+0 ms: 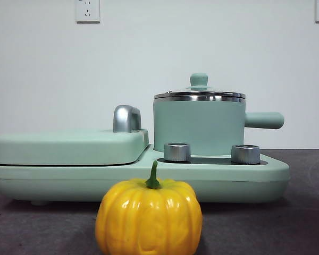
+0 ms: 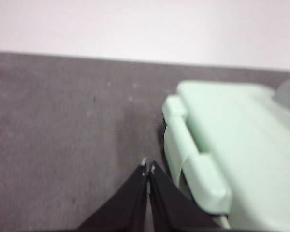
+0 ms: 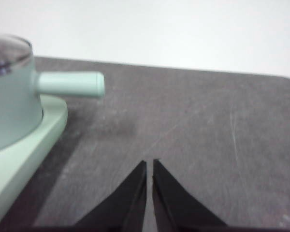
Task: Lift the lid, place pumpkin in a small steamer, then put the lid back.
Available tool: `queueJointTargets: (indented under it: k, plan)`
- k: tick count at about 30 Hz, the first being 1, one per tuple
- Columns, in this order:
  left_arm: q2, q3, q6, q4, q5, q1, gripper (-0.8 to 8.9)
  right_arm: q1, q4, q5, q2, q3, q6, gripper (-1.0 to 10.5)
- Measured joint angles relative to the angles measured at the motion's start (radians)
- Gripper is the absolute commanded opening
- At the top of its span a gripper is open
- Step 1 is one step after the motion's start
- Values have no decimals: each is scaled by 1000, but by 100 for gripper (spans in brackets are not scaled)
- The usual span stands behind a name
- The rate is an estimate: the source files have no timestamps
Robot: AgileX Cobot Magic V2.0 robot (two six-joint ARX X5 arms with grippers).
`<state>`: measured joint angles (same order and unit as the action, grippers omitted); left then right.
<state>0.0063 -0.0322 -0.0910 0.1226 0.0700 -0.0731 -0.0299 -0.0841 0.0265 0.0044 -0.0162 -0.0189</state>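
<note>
The dark grey table point(image 1: 308, 212) spreads under everything, and a plain white wall point(image 1: 159, 64) with two sockets high up stands behind it. On the table sits the mint-green cooker base point(image 1: 149, 183), the widest thing before me. Its one half carries the large flat griddle cover point(image 1: 69, 147), closed, with a curved steel handle at its edge next to the steamer. My left wrist view shows the corner of that cover point(image 2: 232, 145) just beside my left gripper point(image 2: 148, 169), whose two black jaws are pressed together tip to tip and hold nothing; it hangs over bare table next to the cooker's end.

On the other half of the base stands the small steamer point(image 1: 198, 127), upright, its straight side handle point(image 1: 264, 120) pointing away from the griddle. The lid point(image 1: 199, 94) lies seated on the steamer's steel rim, its little mint knob on top. In my right wrist view the same handle point(image 3: 71, 84) sticks out toward open table, and my right gripper point(image 3: 150, 166) hovers over that bare table, apart from the steamer, jaws closed to a thin slit and empty.

The pumpkin point(image 1: 149, 218) sits on the table in front of the cooker, nearest the front camera, upright, green stem up, untouched by either gripper.

Two steel control knobs point(image 1: 177, 152) stand on the base just in front of the steamer.
</note>
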Motion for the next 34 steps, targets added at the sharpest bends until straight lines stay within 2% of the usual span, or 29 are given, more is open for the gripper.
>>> queueJointTargets:
  k: [3,6,12,14,18,22,31,34]
  plan:
    - [0,0,-41,-56,0,0,7,0,38,0,0,0,4,19]
    - [0,0,-134,-94,0,0,7,0,47,3,0,0,43,19]
    - [0,0,-365,-157,0,0,7,0,77,1,0,0,167,19]
    - [0,0,-405,-183,0,0,7,0,103,2,0,0,203,19]
    - [0,0,-444,-228,0,0,7,0,157,2,0,-1,275,14]
    - [0,-8,-484,-203,0,0,10,0,134,2,0,-24,328,14]
    - [80,-200,-493,-82,-26,0,10,0,-64,6,36,-277,341,14]
    - [138,-283,-474,-17,-27,0,10,0,-134,45,82,-361,341,14]
